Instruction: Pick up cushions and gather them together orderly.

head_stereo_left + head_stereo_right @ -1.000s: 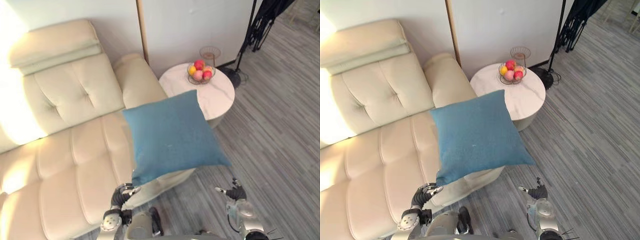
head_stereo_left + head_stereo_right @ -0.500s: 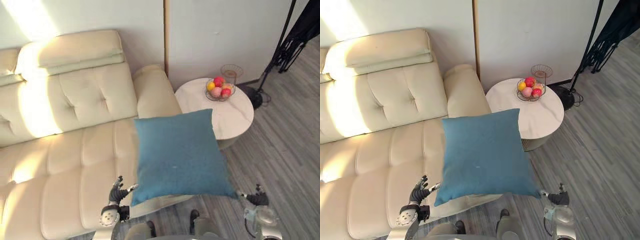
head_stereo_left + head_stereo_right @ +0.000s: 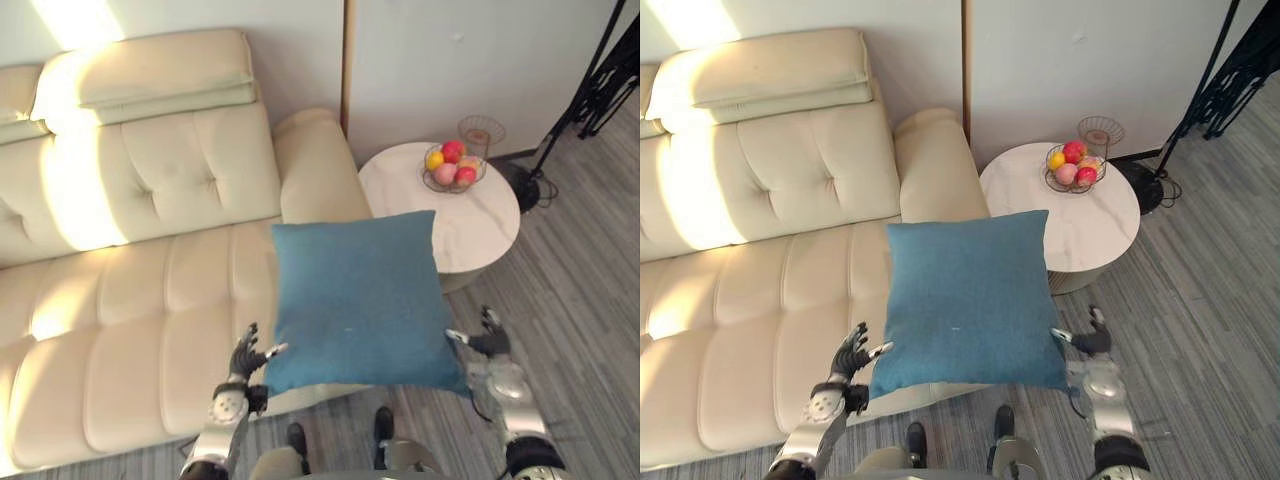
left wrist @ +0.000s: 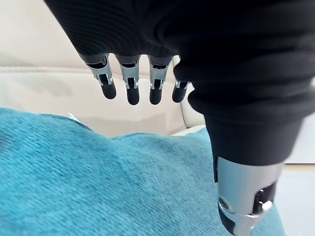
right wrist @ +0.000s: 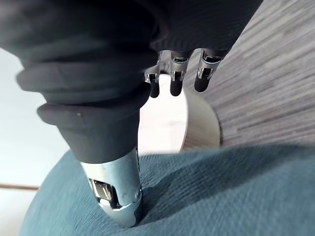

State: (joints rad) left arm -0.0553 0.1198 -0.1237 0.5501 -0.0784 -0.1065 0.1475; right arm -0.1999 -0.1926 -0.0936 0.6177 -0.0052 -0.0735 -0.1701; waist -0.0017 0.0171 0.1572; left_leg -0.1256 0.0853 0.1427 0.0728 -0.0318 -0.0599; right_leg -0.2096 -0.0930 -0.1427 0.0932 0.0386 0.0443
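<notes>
Cushion: the blue square fabric cushion rests over the front edge of the cream leather sofa, at its armrest end.
Left hand: fingers straight, at the lower left corner.
Right hand: fingers straight, thumb at the right edge.
Change: the cushion sits squarer than a second ago; my view has swung toward the sofa.
Meaning: I judge my hands are closing in for the grasp and the placing is still to do.

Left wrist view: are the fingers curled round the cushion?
No, the left hand has its fingers straight, clear of the blue cushion.

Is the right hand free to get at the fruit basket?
Yes. The right hand presses the edge of the blue cushion, carrying it with the left hand; leaving would likely drop it. The fruit basket sits far back on the round table.
</notes>
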